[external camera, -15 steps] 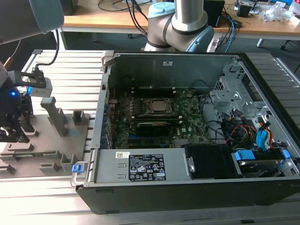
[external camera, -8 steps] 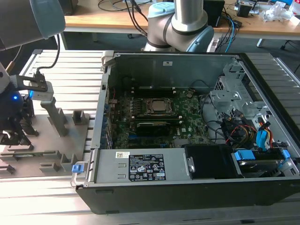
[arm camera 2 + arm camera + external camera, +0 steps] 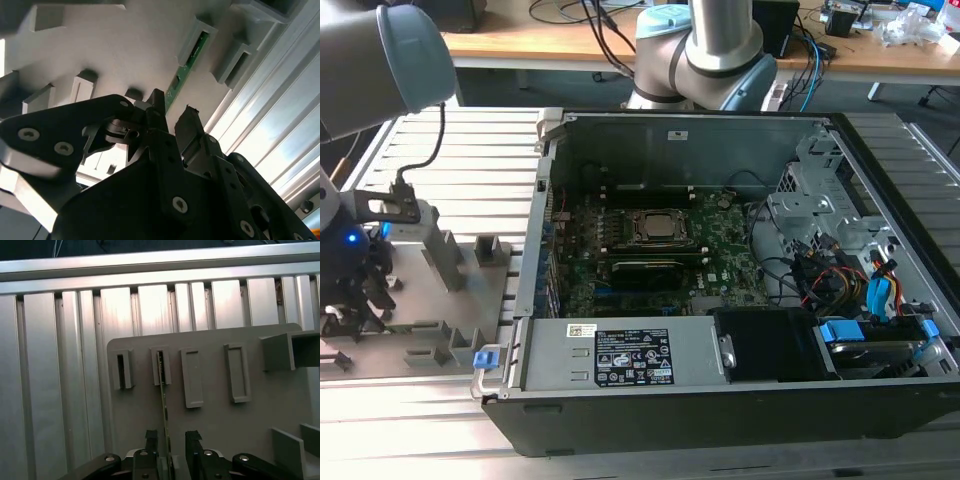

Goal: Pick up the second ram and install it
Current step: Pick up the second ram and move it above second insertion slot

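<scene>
The second ram (image 3: 163, 390) is a thin green board standing on edge in a slot of the grey holder plate (image 3: 225, 440). In the second wrist view the second ram (image 3: 186, 62) runs from its slot block towards my fingers. My gripper (image 3: 171, 437) is open and straddles the near end of the stick, with a visible gap on each side. The two black fingertips (image 3: 157, 100) flank the green edge, and my gripper (image 3: 172, 112) is not closed on it. In the exterior view my arm's wrist (image 3: 360, 250) hangs over the holder plate (image 3: 425, 300) at the exterior view's left.
An open computer case (image 3: 720, 390) lies at the exterior view's right of the holder plate, with its motherboard (image 3: 660, 255) and CPU socket (image 3: 655, 228) exposed. Several grey slot blocks (image 3: 192, 377) stand beside the ram. Ribbed aluminium table (image 3: 65, 365) surrounds the plate.
</scene>
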Action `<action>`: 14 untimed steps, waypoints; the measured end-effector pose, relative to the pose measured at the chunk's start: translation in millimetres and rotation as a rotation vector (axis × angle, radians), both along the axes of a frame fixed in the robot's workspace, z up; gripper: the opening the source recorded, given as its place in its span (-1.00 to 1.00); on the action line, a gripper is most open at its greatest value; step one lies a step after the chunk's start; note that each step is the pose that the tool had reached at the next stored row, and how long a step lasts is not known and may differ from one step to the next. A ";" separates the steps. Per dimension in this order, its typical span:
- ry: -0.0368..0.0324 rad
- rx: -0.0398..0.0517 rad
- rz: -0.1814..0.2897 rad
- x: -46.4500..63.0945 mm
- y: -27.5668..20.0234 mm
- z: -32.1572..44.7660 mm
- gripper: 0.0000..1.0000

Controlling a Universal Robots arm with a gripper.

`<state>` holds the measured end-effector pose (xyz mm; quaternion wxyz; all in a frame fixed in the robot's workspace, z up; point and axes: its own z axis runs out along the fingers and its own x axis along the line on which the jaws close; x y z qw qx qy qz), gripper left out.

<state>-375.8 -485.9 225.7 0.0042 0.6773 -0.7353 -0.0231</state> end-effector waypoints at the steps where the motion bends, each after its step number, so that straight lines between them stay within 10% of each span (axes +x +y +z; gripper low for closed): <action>1: -0.0001 0.0010 0.003 -0.7 -0.7 -2.4 -0.28; 14: 0.0000 0.0024 0.017 -1.8 -1.1 -24.3 -0.28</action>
